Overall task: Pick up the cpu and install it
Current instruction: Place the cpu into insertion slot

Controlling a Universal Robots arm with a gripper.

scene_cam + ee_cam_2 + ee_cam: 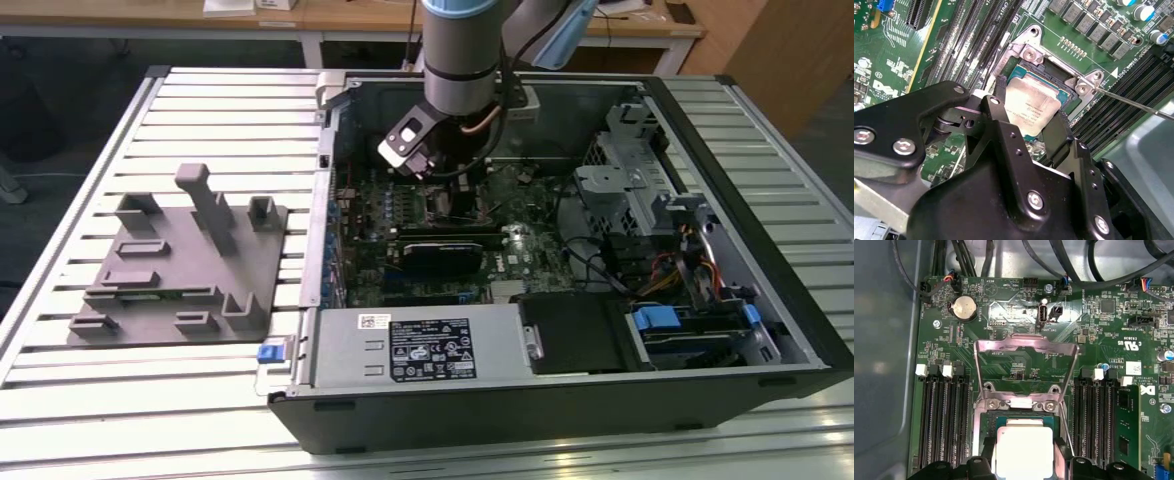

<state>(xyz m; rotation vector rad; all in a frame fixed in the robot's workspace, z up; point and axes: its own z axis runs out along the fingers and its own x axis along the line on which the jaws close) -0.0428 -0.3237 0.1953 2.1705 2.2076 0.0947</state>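
Note:
The cpu (1031, 107) is a small square chip with a pale silver top. It sits level within the metal-framed socket (1026, 50) on the green motherboard, and I cannot tell whether it is fully seated. My gripper (1029, 114) is shut on the cpu, one black finger (999, 95) against each of two opposite edges. In the first wrist view the cpu (1024, 450) lies between the gripper (1024, 457) fingers, below the socket's hinge (1019, 402), with the load plate (1026, 346) swung open. In the exterior view the gripper (447, 190) reaches down into the open computer case (561, 400).
A grey moulded tray (174, 260) lies on the slatted table at the exterior view's left. Memory slots (941, 420) flank the socket on both sides. The thin socket lever (1134, 102) sticks out beside it. A black block (447, 255), cables and drive bays (667, 250) crowd the case.

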